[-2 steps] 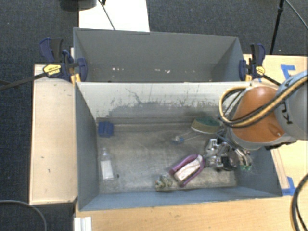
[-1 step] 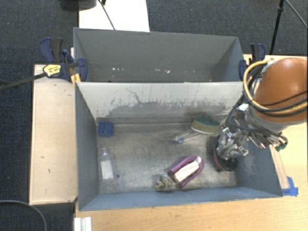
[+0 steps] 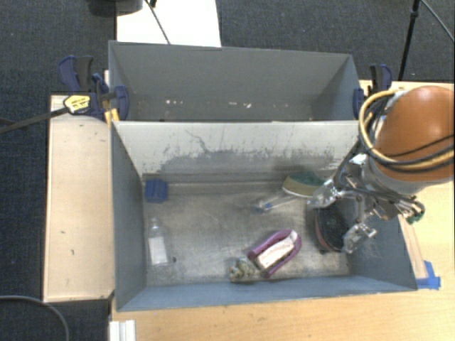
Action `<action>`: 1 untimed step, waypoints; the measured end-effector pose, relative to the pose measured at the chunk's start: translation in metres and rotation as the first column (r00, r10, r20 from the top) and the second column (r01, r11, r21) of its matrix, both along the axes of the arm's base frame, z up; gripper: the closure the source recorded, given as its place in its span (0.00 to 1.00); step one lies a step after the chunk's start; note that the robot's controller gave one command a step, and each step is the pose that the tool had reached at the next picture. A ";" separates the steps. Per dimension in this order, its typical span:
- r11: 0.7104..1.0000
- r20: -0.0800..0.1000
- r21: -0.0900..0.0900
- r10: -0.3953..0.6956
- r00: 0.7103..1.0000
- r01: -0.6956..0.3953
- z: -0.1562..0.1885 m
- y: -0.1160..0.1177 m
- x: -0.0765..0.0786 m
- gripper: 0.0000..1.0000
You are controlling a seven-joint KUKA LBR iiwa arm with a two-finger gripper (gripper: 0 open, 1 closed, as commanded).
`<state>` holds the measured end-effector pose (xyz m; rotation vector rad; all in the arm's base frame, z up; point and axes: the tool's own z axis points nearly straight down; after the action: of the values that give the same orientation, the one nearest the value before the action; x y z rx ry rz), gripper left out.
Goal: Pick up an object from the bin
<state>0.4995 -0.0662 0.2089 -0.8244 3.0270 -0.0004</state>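
Where the arm enters at the right end of the bin, the gripper point(image 3: 343, 217) hangs low over a dark rounded object point(image 3: 327, 233) lying by the right wall. Whether the jaws are open or closed cannot be told.

- Nearby: pale-headed brush point(image 3: 301, 185); purple-and-white packet point(image 3: 276, 251).
- Far left: clear bottle point(image 3: 156, 247); blue block point(image 3: 156, 190).
- Surface: scuffed grey metal bin point(image 3: 227, 84).
- Surroundings: dark carpet point(image 3: 284, 13).

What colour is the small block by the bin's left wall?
The block is blue; camera view.
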 end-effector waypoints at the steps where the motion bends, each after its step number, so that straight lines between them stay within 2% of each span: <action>1: 0.996 0.002 0.000 0.088 0.996 -0.088 -0.139 -0.043 0.019 0.00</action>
<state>0.5181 -0.1089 0.0701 -0.9570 2.9860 -0.0007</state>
